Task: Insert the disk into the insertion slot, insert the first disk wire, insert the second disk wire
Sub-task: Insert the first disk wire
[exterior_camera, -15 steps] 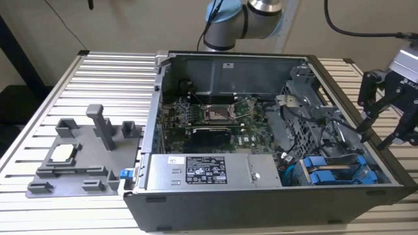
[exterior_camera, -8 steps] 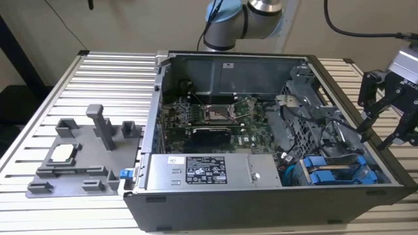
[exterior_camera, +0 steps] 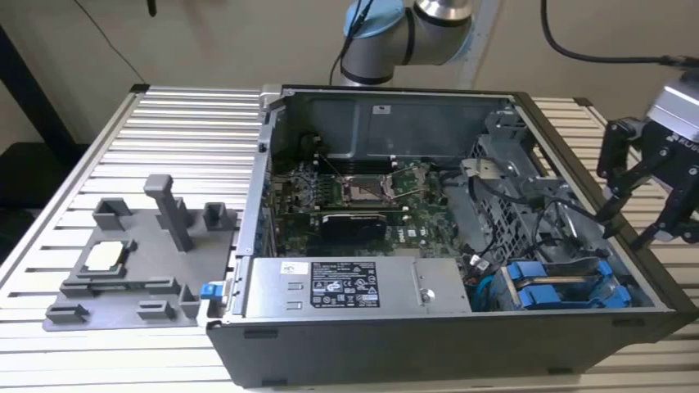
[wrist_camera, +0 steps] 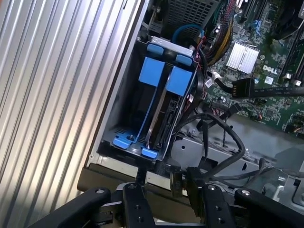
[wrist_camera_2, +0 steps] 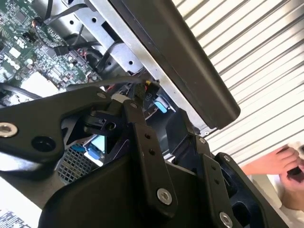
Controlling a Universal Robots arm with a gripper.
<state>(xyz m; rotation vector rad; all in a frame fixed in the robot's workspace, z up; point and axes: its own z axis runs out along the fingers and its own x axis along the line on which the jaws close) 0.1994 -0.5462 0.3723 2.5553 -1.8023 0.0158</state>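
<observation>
Disk (wrist_camera: 166, 111) sits lengthwise in the drive cage (wrist_camera: 124, 102), blue end facing outward.

The exterior view looks down from high in front of the open computer case (exterior_camera: 382, 344). It stands far enough back to take in the whole case, the slatted table (exterior_camera: 164, 139) and my gripper (exterior_camera: 626, 237) at the exterior view's right. Both wrist cameras ride just behind my gripper, very near the work. The first wrist view faces into the drive cage (wrist_camera: 118, 109), which the exterior view shares. The second wrist view faces along the case's rim (wrist_camera_2: 190, 61) toward the table. All three share the motherboard (exterior_camera: 361, 192).
</observation>
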